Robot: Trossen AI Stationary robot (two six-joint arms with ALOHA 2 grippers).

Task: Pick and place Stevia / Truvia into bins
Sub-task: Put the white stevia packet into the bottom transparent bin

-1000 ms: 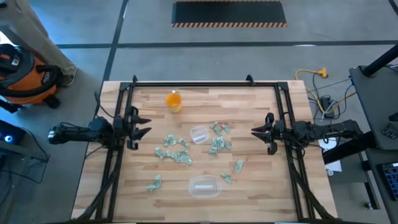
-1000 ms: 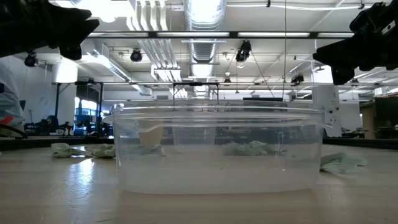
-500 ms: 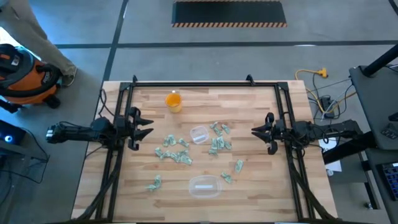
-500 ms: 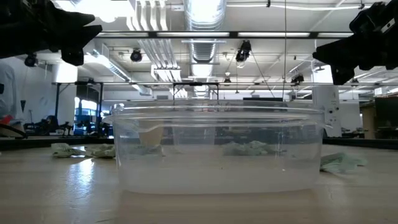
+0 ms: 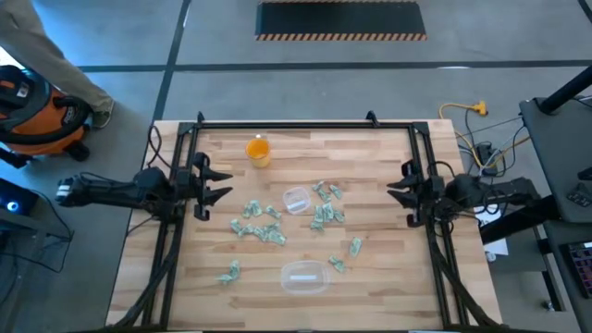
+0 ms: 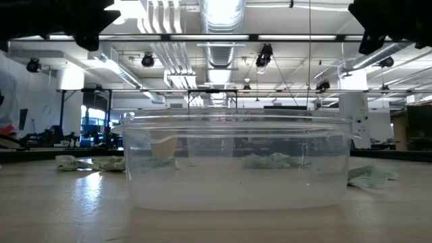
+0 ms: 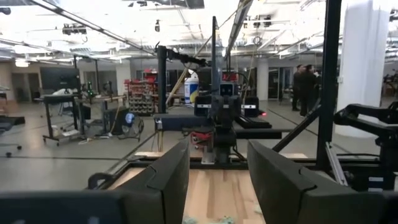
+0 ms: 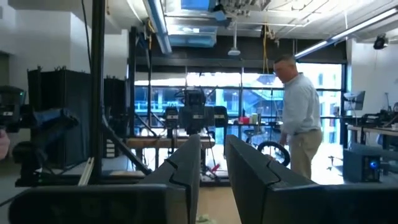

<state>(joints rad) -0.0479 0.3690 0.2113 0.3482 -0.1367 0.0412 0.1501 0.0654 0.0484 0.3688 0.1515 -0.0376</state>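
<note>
High view: flat crinkled paper sachets scattered mid wood-plank tabletop, long axes mixed, rounded-square clear container among them, rounded-rectangular tub nearer front; left end effector partly open and right end effector nearly closed at edges; low view: tub's clear wall fills centre.

Pale green-and-white sachets, orange cup, 2 clear bins.

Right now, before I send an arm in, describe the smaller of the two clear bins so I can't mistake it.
Start at the wooden table and find the scatter of green-and-white sachets across its middle. The small rounded-square clear container sits among them. Unlike the orange cup near the far edge it is colourless, and it is squarer and smaller than the rounded-rectangular tub at the near edge.
</note>
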